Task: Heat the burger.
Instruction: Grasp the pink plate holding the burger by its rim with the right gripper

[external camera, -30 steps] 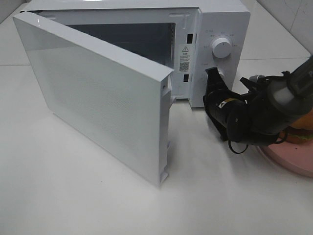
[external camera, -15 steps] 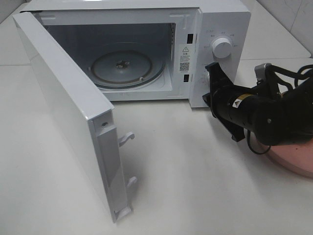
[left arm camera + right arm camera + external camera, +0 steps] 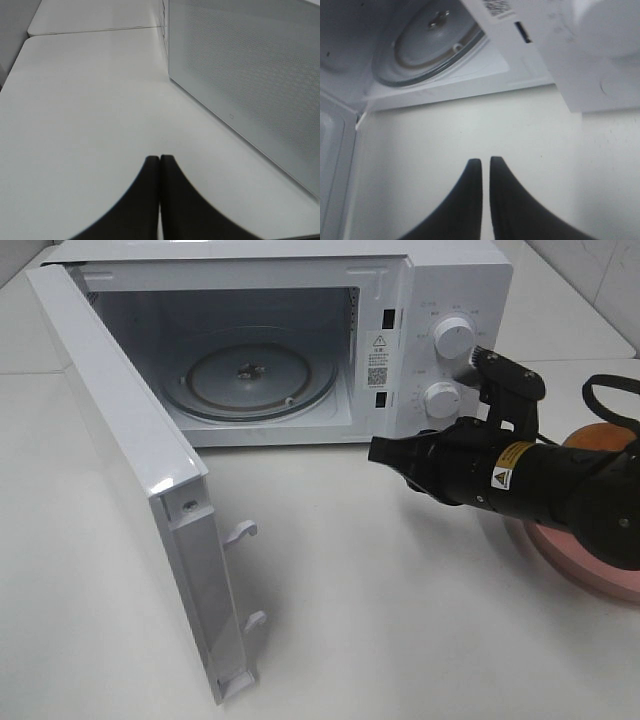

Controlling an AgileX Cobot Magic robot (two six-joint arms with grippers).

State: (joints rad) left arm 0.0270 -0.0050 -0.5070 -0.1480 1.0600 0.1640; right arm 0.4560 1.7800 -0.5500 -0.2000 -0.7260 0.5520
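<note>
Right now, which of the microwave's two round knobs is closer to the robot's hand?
The lower knob. The right hand is down near the table, and the upper knob sits higher on the microwave.

Glossy white tabletop (image 3: 420,640), evenly lit; pale tiled surface (image 3: 600,275) behind.

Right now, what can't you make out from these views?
- burger: exterior high, only a sliver of bun shows behind the right arm.
- pink plate: same view, partly covered by that arm and cut off by the frame edge.
- markings around the microwave dial: exterior high, too small to read.
</note>
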